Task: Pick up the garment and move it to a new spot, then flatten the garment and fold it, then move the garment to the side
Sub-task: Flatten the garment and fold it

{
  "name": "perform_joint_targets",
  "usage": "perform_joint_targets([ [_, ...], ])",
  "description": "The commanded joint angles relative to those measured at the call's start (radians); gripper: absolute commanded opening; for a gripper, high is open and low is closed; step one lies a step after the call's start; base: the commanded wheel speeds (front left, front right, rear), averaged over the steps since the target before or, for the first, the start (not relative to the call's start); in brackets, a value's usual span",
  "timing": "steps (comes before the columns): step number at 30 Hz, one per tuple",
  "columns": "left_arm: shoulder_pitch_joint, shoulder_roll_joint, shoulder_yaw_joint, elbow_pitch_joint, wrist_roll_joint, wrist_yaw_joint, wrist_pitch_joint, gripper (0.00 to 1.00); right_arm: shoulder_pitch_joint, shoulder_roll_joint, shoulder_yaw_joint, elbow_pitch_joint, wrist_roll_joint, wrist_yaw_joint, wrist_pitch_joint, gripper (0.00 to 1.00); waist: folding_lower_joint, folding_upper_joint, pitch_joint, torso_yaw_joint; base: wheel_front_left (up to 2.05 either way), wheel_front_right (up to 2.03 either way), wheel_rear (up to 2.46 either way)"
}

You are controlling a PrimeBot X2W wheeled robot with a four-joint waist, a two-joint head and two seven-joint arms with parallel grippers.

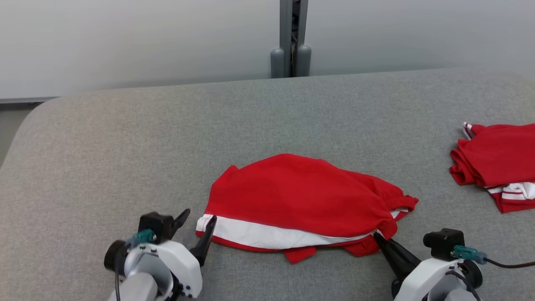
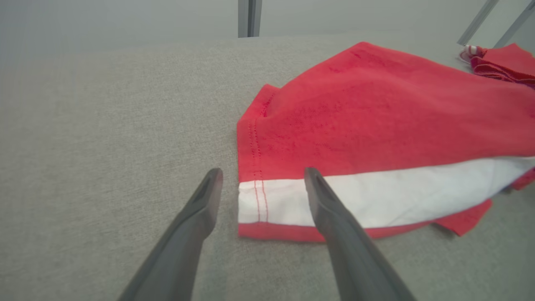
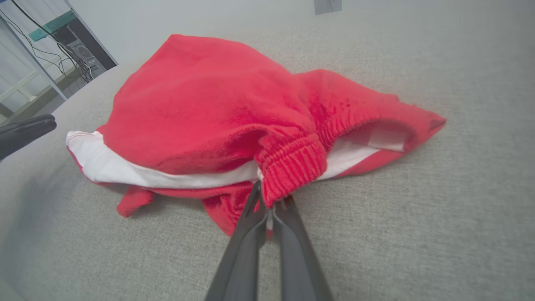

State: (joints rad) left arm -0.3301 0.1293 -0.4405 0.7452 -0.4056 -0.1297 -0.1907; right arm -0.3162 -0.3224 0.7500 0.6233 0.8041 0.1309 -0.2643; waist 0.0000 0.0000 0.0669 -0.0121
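The garment [image 1: 301, 196] is a pair of red shorts with a white band, lying crumpled on the grey table [image 1: 125, 146]. My left gripper [image 1: 199, 219] stands open at its left hem corner; in the left wrist view the gripper [image 2: 263, 177] straddles the white band of the garment [image 2: 376, 121], one finger [image 2: 200, 209] on the bare cloth of the table. My right gripper [image 1: 378, 238] is shut on the garment's elastic waistband at the right front. The right wrist view shows that gripper [image 3: 267, 196] pinching the ribbed red edge of the garment [image 3: 209, 108].
A second red and white garment [image 1: 497, 163] lies bunched at the table's right edge, also seen as red cloth [image 2: 501, 62] in the left wrist view. A grey post [image 1: 292, 37] stands behind the table against the pale wall. The table's left corner is rounded.
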Motion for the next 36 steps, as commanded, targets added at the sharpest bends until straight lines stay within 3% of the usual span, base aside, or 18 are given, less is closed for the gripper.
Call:
perform_joint_targets([
  [1, -0.038, 0.036, -0.051, -0.009, -0.058, -0.001, 0.030, 1.00, -0.015, 0.002, -0.002, -0.002, -0.009, 0.000, 0.000, 0.00, 0.0000, 0.0000, 0.020, -0.005, 0.00, 0.00, 0.00],
  [5, -0.100, 0.108, -0.180, -0.034, -0.173, -0.001, 0.105, 1.00, -0.023, 0.010, -0.014, 0.000, -0.022, 0.000, 0.000, 0.00, 0.0000, 0.0000, 0.040, -0.015, 0.00, 0.00, 0.00],
  [14, -0.161, 0.200, -0.345, -0.057, -0.308, -0.001, 0.183, 1.00, -0.007, 0.022, -0.036, -0.004, -0.025, 0.000, 0.000, 0.00, 0.0000, 0.0000, 0.057, -0.023, 0.00, 0.00, 0.00],
  [24, -0.207, 0.234, -0.477, -0.071, -0.384, -0.001, 0.170, 1.00, -0.010, 0.026, -0.045, -0.008, -0.025, 0.000, 0.000, 0.00, 0.0000, 0.0000, 0.069, -0.018, 0.00, 0.00, 0.00],
  [36, -0.241, 0.248, -0.567, -0.054, -0.475, -0.001, 0.148, 1.00, -0.014, 0.028, -0.035, -0.007, -0.017, 0.000, 0.000, 0.00, 0.0000, 0.0000, 0.071, -0.010, 0.00, 0.00, 0.00],
])
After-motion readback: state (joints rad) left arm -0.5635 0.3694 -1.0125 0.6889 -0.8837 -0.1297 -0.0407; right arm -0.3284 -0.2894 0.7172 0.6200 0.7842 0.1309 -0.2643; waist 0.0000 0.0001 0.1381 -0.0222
